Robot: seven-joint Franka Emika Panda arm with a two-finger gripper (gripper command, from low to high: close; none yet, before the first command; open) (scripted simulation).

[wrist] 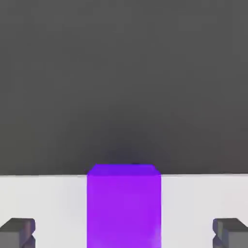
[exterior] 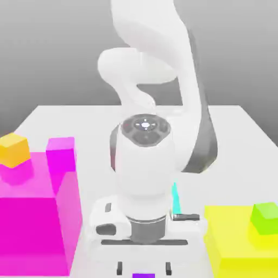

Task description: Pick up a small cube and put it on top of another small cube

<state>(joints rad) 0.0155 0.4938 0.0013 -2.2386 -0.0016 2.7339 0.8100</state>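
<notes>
At the exterior view's left, well off to that side of the jaws, a big magenta block [exterior: 32, 217] stands on the white table [exterior: 239, 130]. On its top face rests the small orange-yellow cube [exterior: 13, 149], and just beside that cube, toward the arm, sits a small magenta cube [exterior: 59, 153], also on the block's top. Moving toward the middle, the white arm [exterior: 157, 70] bends down over the table and ends in the gripper [exterior: 144, 267], which points downward at the lower edge of that view; its two dark fingers [exterior: 119, 267] stand wide apart, with nothing clamped between them. The small purple cube [exterior: 144, 275] lies on the table directly below the hand, between the two fingers, with open space on either side. The hand view shows this more plainly: the purple cube [wrist: 123, 208] sits centred in the gap, resting on the white surface, while the fingertips [wrist: 18, 231] stand well clear of its side faces, touching neither. A thin cyan shape [exterior: 175, 198] shows just behind the hand, mostly hidden by it. At the exterior view's right, well off to the other side of the jaws, a big yellow block [exterior: 233, 244] stands on the table, and a small green cube [exterior: 265, 218] rests on its top face.
</notes>
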